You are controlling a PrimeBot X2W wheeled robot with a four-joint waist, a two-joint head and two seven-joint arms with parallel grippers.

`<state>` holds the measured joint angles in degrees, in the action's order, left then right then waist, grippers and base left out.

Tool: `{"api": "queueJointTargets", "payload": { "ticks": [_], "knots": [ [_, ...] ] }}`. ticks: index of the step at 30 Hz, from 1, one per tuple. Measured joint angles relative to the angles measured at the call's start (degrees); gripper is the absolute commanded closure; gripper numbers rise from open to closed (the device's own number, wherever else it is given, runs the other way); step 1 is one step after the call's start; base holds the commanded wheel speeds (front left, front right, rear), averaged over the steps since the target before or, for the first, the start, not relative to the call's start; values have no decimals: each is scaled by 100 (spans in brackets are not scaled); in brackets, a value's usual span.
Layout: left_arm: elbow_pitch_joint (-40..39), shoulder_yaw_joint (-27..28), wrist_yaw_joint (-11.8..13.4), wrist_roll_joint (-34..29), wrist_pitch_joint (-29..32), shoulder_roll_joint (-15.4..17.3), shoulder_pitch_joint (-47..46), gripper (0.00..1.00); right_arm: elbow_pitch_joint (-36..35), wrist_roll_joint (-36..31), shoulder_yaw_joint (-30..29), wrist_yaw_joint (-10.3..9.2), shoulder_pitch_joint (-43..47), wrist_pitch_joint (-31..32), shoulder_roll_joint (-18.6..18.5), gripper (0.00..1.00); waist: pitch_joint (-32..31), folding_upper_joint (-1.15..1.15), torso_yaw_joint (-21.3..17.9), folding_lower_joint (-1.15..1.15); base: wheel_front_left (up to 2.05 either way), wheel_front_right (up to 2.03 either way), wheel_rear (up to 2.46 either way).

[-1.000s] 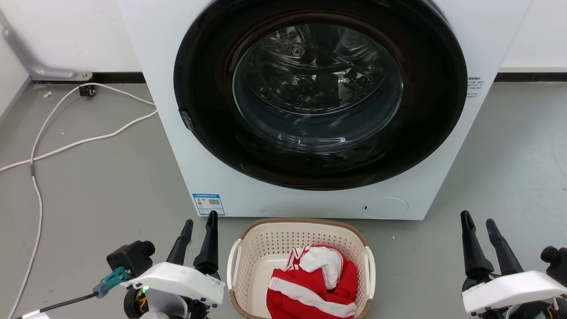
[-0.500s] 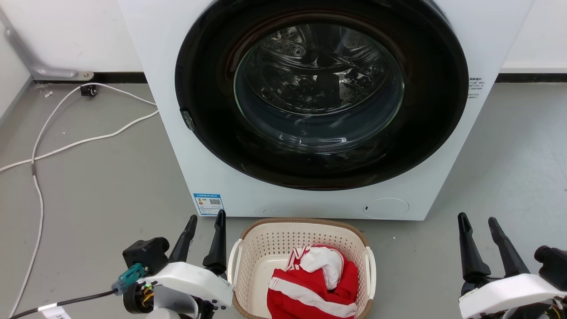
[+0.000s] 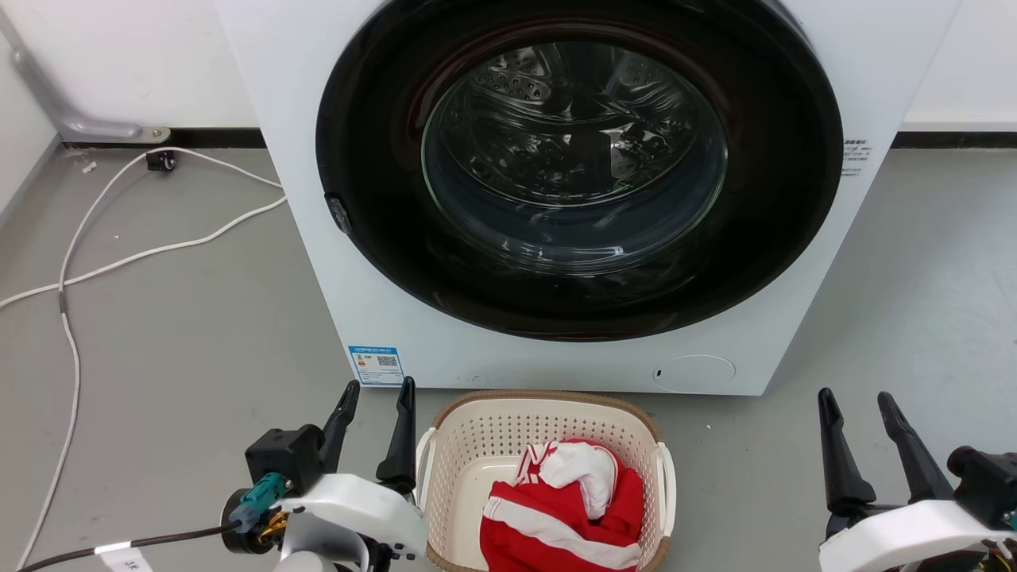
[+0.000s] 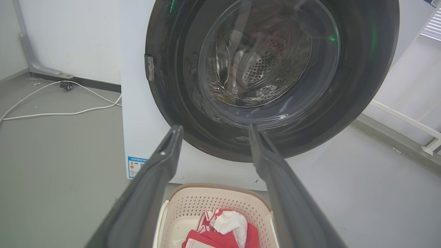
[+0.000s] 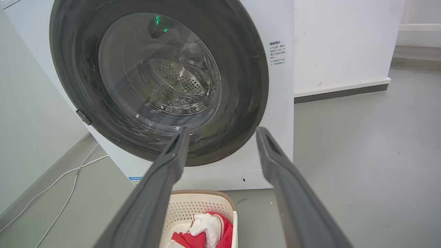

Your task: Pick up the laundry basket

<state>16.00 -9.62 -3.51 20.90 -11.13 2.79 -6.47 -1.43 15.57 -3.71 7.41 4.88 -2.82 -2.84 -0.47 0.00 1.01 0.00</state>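
Left gripper (image 3: pixel 380 385), fingers spread and empty, has slid inward to just beside the laundry basket (image 3: pixel 508 429); right gripper (image 3: pixel 854 394), likewise spread, remains well apart; basket rests ungrasped on the floor (image 3: pixel 199 318) before the washer (image 3: pixel 318 238).

Bare floor (image 3: pixel 747 477) open on the laundry basket (image 3: pixel 508 437)'s right, washer (image 3: pixel 556 365) front close behind it with only a thin gap between, left gripper (image 3: pixel 378 385) just beside its left handle, red-and-white garment (image 3: pixel 556 516) heaped in its near half, white cable (image 3: pixel 62 306) well off left.
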Motion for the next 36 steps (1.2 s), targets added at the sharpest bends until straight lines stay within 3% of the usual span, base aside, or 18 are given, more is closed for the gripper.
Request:
{"api": "queueJointTargets", "payload": {
  "ticks": [36],
  "knots": [
    [140,-266,101,-1374,-378,2,-64,0,63,-1092,-26,9,127,-422,-1,0,-24,0,76,0,0,0,0]
  ]
}}
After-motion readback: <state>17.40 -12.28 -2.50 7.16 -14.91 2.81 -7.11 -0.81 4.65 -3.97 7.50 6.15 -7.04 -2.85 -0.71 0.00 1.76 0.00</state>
